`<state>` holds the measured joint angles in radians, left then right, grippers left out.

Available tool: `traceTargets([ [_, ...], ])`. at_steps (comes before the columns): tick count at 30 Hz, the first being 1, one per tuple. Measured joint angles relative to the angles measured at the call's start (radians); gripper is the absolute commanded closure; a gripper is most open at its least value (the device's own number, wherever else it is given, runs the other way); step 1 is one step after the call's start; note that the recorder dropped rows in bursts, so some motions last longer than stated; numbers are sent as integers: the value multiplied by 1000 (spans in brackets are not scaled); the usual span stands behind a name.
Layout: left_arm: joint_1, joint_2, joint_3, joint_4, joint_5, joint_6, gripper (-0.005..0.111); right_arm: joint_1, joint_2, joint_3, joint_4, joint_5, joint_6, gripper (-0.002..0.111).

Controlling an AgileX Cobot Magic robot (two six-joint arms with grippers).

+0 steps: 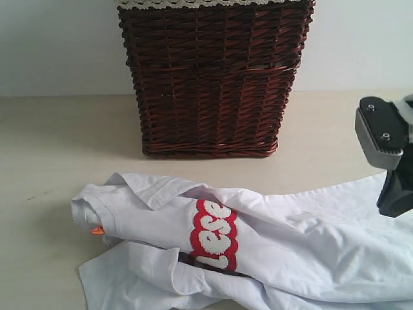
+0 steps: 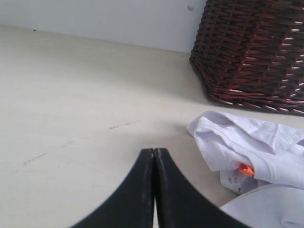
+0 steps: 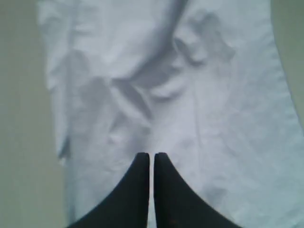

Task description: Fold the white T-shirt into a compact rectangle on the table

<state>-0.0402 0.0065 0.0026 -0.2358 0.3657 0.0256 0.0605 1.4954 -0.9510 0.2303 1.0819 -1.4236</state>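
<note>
The white T-shirt (image 1: pixel 290 239) lies crumpled on the table (image 1: pixel 58 148), stretched from lower left to the right edge. Its red-outlined lettering (image 1: pixel 214 236) is bunched in a fold, and the orange tag (image 1: pixel 97 230) peeks out at the left end. My left gripper (image 2: pixel 155 151) is shut and empty above bare table (image 2: pixel 71 95), with the shirt's collar end (image 2: pixel 256 147) and tag (image 2: pixel 246 169) off to one side. The right gripper (image 3: pixel 151 156) hangs shut over wrinkled shirt fabric (image 3: pixel 166 85), pinching a bit of it. The right arm (image 1: pixel 387 148) shows at the exterior view's right edge.
A dark wicker basket (image 1: pixel 213 77) with a lace-trimmed liner (image 1: pixel 193 4) stands on the table behind the shirt, against a pale wall. The same basket (image 2: pixel 256 52) appears in the left wrist view. Bare table shows left of the shirt.
</note>
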Motion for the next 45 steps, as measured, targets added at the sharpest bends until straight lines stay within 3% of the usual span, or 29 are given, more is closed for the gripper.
traceTargets([
  [5,0,0,0,0,0,0,107,-81,107,86,37,-384,69,103],
  [18,0,0,0,0,0,0,107,-86,380,90,81,-643,65,103],
  [24,0,0,0,0,0,0,107,-86,472,89,89,-1117,88,103],
  [27,0,0,0,0,0,0,107,-86,487,89,89,-1217,143,103],
  [39,0,0,0,0,0,0,107,-78,214,89,89,-1048,332,103],
  [42,0,0,0,0,0,0,107,-76,87,89,96,-832,207,103],
  [45,0,0,0,0,0,0,107,-76,6,100,131,-443,-99,103],
])
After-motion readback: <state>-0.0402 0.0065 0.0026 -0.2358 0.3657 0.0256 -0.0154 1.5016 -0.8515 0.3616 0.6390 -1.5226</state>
